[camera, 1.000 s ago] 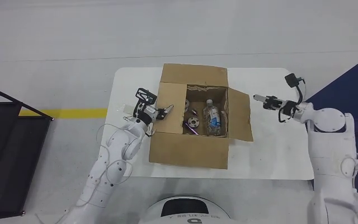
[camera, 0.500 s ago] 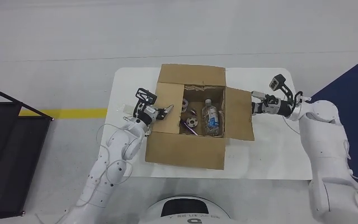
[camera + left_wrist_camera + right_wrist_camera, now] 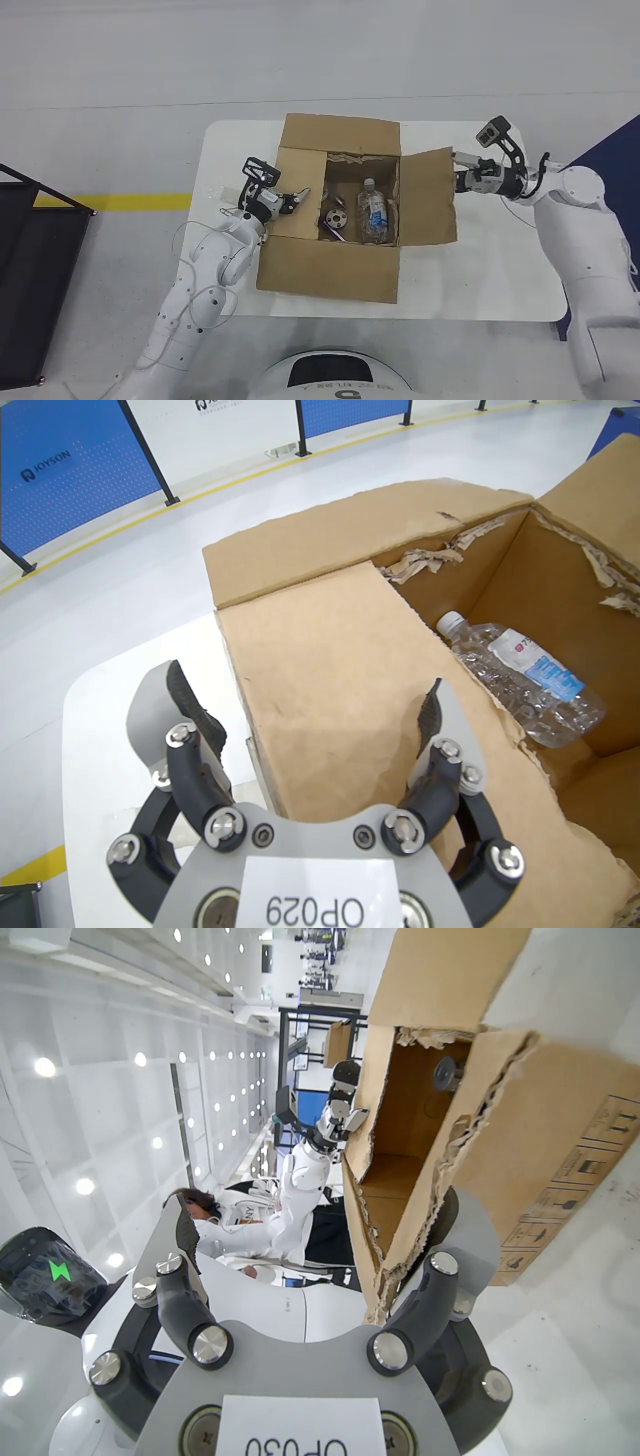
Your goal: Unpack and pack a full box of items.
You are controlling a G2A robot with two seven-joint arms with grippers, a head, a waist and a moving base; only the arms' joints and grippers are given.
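End effectors both gape wide: left end effector (image 3: 305,680) over the box's (image 3: 330,268) left flap, right end effector (image 3: 312,1213) at the right flap's torn edge. A bottle (image 3: 373,212) and a small metal wheel (image 3: 337,216) lie inside the box, mid-tabletop (image 3: 500,270). Bare room lies by the right edge.

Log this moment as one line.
box: open, bottle inside | left hand: open, astride left flap | right hand: open, astride right flap

Rows of round ceiling lamps (image 3: 44,1067) pour bright, even light from above. The white worktop (image 3: 500,270) shines almost shadowless, while the inside of the cardboard box (image 3: 330,270) lies in soft shade. Small highlights glint on the plastic bottle (image 3: 520,680). Both wrist views bend straight lines toward their edges.
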